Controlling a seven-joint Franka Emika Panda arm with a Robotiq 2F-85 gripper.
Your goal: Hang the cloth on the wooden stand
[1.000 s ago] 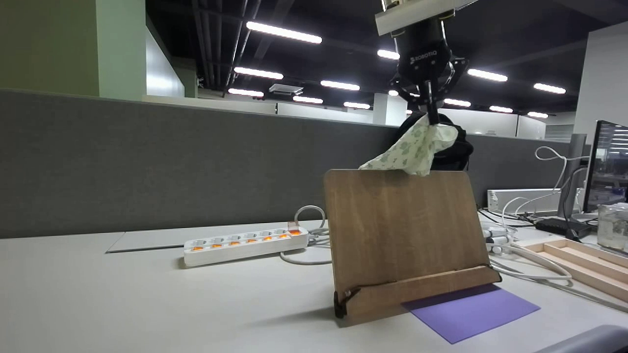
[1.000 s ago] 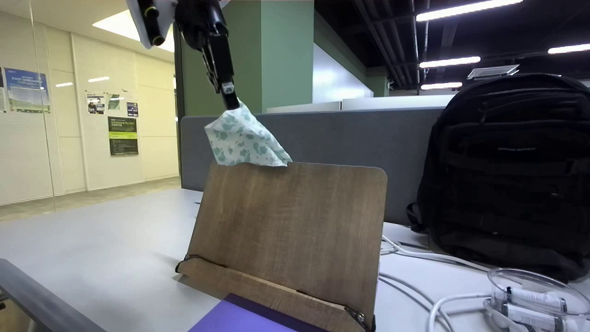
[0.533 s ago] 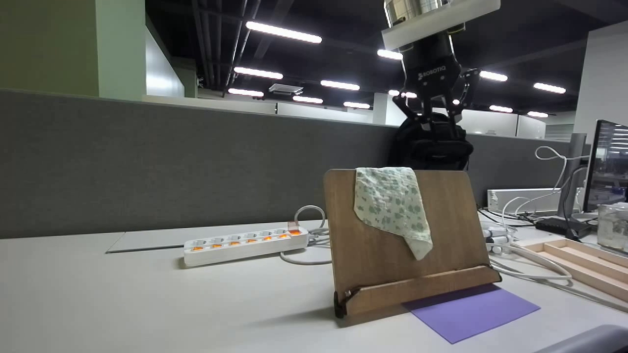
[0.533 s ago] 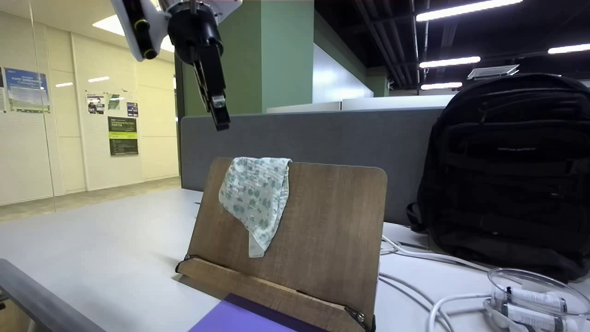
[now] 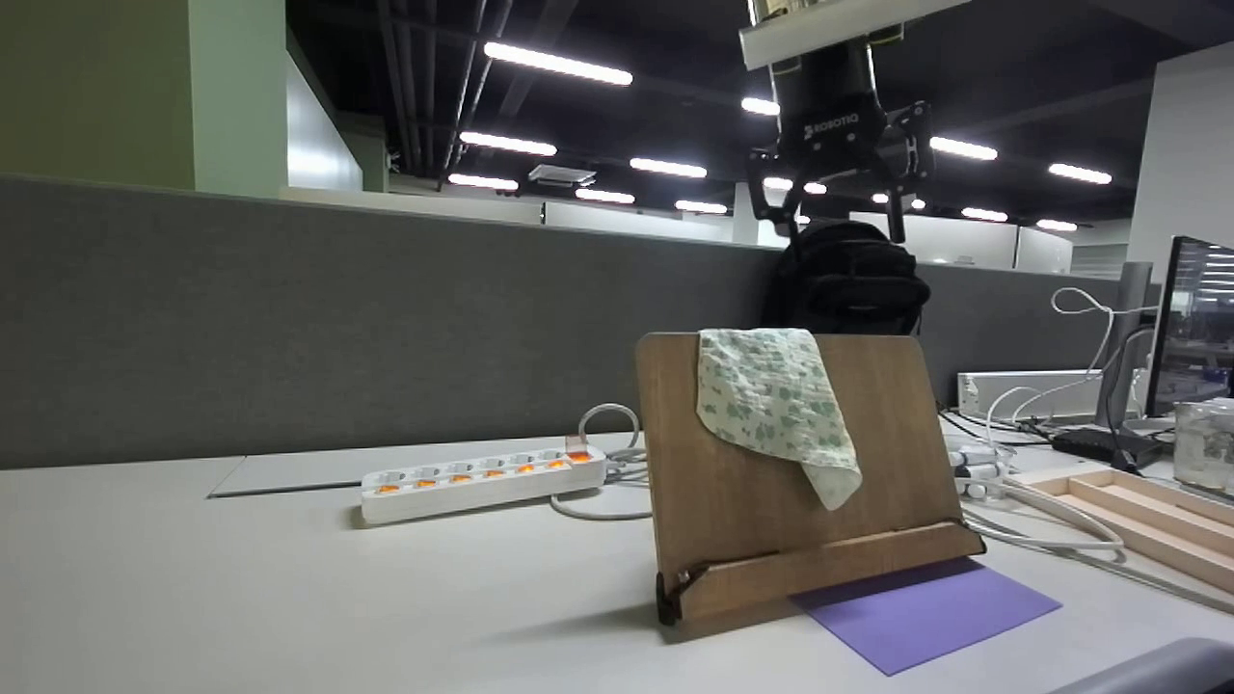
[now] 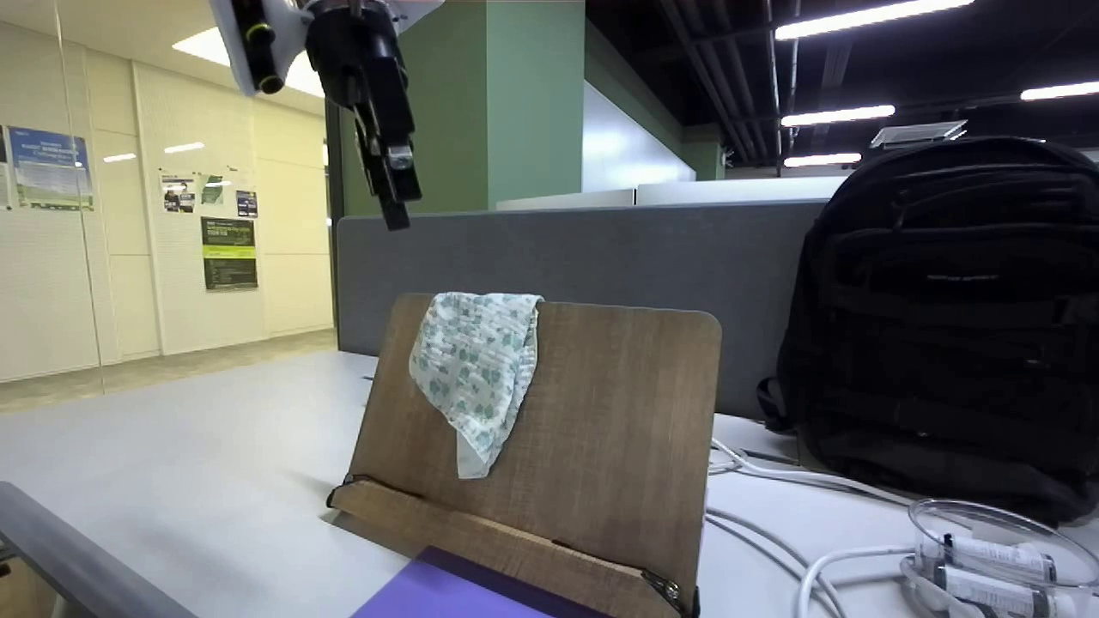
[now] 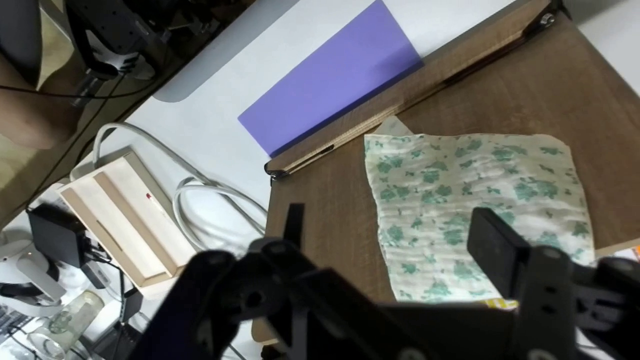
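White desk (image 5: 289, 588), cloth (image 5: 771, 400) over wooden stand (image 5: 689, 501), apart from the claw (image 5: 846, 237) above.

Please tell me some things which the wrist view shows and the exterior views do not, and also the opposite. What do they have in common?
Only the wrist view shows a white shoe with dark stripes and what looks like a bare leg. The exterior views alone both show ceiling lights and a green pillar. All share the cloth on the wooden stand, the purple sheet at its foot, and the open gripper.
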